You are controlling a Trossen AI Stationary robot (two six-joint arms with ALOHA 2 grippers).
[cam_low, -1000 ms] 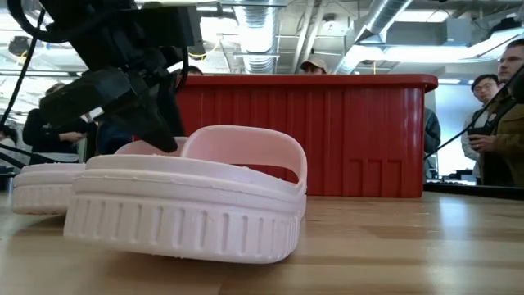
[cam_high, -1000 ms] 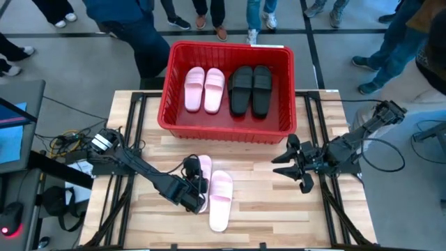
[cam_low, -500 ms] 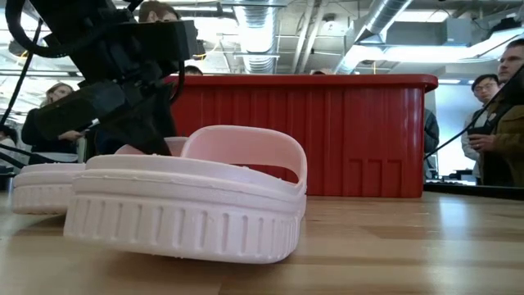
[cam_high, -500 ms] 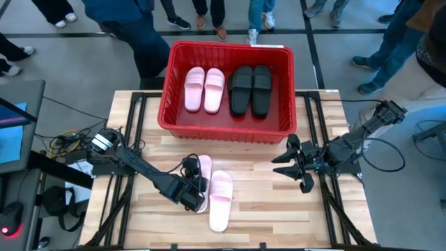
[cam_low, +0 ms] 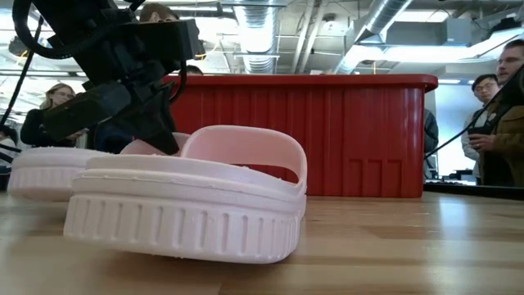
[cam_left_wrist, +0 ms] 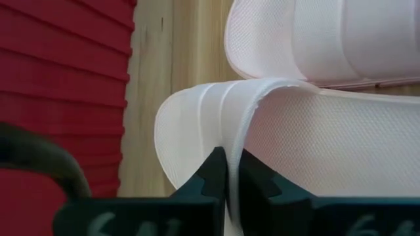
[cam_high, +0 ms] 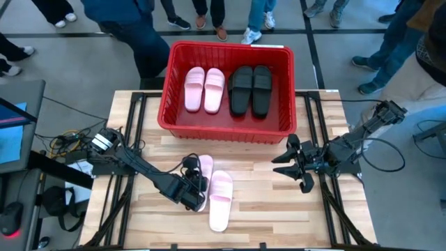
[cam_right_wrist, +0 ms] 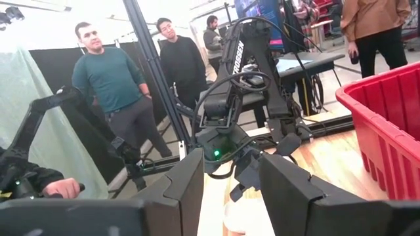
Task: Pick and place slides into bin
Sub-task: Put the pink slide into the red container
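Two pale pink slides lie on the wooden table in front of the red bin (cam_high: 167,84). My left gripper (cam_high: 196,189) is shut on the left slide (cam_high: 204,166), seen close up in the left wrist view (cam_left_wrist: 197,124). The other slide (cam_high: 220,199) rests on its sole beside it and fills the low view (cam_low: 188,205). Two pink slides (cam_high: 203,89) and two black slides (cam_high: 251,89) lie side by side in the bin. My right gripper (cam_high: 287,164) hangs open above the table's right part and holds nothing. My left gripper pinches the thin strap wall (cam_left_wrist: 244,121) of the left pink slide between its two fingers. One finger (cam_left_wrist: 211,172) is on the strap's smooth outer face and the other on its inner side. The fingers slant down from the table's left. In the low view the slide (cam_low: 49,172) sits slightly raised.
The bin's front wall (cam_low: 352,131) stands just behind the two loose slides. Bare wood lies between the slides and my right gripper (cam_right_wrist: 230,190). People stand around the table's far and right sides.
The left pink slide has risen a little at my left gripper; in the low view it stands higher than before. The other slide has stayed where it was.
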